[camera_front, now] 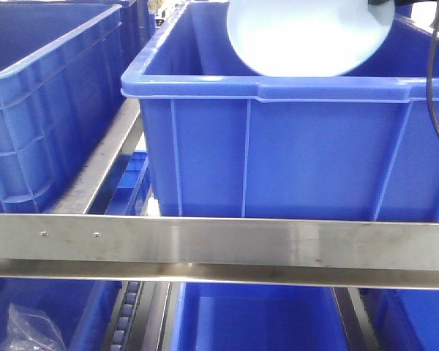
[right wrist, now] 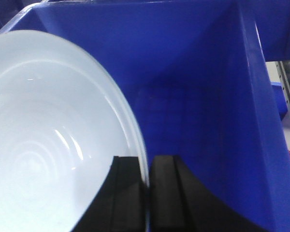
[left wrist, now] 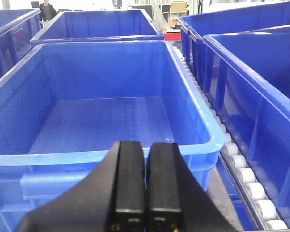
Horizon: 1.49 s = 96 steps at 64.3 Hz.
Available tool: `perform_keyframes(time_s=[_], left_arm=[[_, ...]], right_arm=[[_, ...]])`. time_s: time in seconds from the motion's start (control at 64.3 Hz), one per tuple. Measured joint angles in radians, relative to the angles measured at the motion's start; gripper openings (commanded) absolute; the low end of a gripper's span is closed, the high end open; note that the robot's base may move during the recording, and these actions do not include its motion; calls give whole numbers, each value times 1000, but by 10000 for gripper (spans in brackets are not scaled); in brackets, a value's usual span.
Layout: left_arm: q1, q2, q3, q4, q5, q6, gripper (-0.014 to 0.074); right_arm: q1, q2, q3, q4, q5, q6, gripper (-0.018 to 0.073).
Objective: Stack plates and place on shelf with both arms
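My right gripper is shut on the rim of the pale bluish-white plates, held tilted over the inside of a blue crate. In the front view the plates hang above the middle crate on the steel shelf; I cannot tell whether it is one plate or two stacked. The right gripper itself is barely visible at the top there. My left gripper is shut and empty, hovering at the near rim of another blue crate, which holds nothing.
A second blue crate stands at the left of the shelf. More blue crates and a roller track lie right of the left gripper. A black cable hangs at the right. Lower crates sit under the front rail.
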Motion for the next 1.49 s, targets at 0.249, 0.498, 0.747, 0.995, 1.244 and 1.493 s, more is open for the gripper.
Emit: perform_keyframes(time_s=[0.249, 0.498, 0.747, 0.995, 1.244, 1.493], left_arm=[[0, 0, 0, 0, 0, 0, 82], [0, 0, 0, 0, 0, 0, 82], [0, 0, 0, 0, 0, 0, 82], [0, 0, 0, 0, 0, 0, 82], [0, 0, 0, 0, 0, 0, 82], [0, 0, 0, 0, 0, 0, 82]], right_arm=[[0, 0, -2, 2, 20, 0, 326], [0, 0, -6, 2, 31, 2, 326], [0, -141, -6, 2, 153, 2, 85], [0, -374, 38, -18, 306, -15, 30], [0, -623, 259, -22, 293, -15, 30], [0, -920, 445, -24, 336, -17, 30]])
